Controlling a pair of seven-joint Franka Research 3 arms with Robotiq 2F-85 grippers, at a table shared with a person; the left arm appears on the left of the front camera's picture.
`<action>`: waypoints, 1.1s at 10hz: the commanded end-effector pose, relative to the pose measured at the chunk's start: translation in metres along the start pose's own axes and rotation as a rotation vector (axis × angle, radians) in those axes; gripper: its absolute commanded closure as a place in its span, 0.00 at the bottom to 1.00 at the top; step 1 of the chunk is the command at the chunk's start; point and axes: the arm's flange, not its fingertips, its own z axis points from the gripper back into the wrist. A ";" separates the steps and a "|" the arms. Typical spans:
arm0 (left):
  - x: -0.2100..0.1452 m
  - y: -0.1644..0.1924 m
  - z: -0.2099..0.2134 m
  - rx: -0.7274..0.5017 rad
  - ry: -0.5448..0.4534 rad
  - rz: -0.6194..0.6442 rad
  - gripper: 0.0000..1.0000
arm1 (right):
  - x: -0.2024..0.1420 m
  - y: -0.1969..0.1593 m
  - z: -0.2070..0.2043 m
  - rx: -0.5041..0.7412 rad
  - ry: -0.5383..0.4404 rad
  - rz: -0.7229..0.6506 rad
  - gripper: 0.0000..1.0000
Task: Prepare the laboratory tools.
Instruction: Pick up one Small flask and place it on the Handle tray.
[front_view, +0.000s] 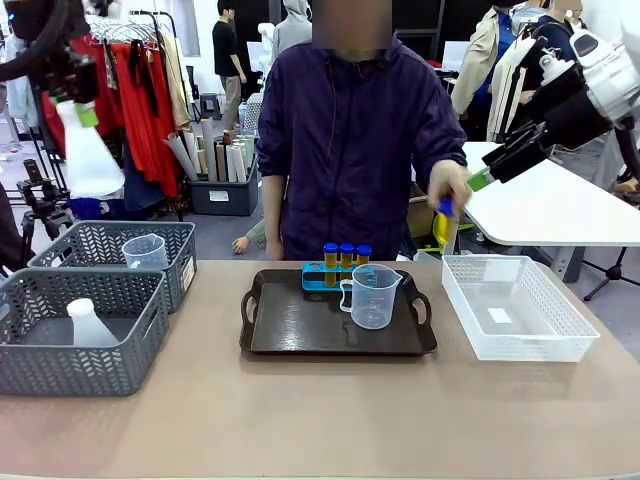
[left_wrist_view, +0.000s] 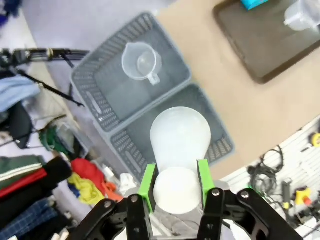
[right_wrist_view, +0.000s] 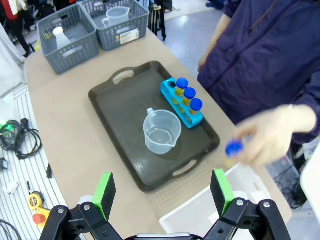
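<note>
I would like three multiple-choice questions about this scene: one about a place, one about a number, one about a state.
1. Where is the blue plastic tube rack?
A. in the white lattice basket
B. on the dark brown tray
C. in a grey woven-pattern basket

2. How many amber tubes with blue caps stand in that rack?
A. one
B. three
C. five

3. What is the state of the left pincer?
A. open and empty
B. shut on a clear beaker
C. shut on the translucent white conical flask

Answers: 1 B, the rack sits at the tray's far edge; 2 B, three blue caps rise in a row; 3 C, its green pads clamp the flask's neck.
</note>
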 end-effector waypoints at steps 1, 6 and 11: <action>0.029 -0.005 0.025 0.013 -0.004 -0.101 1.00 | 0.001 -0.001 -0.001 0.013 -0.026 0.005 0.00; 0.089 -0.052 0.025 0.045 -0.096 -0.223 1.00 | 0.001 -0.001 -0.001 0.013 -0.026 0.005 0.00; 0.119 -0.112 -0.015 -0.036 -0.224 -0.342 1.00 | 0.001 -0.001 -0.001 0.013 -0.026 0.005 0.00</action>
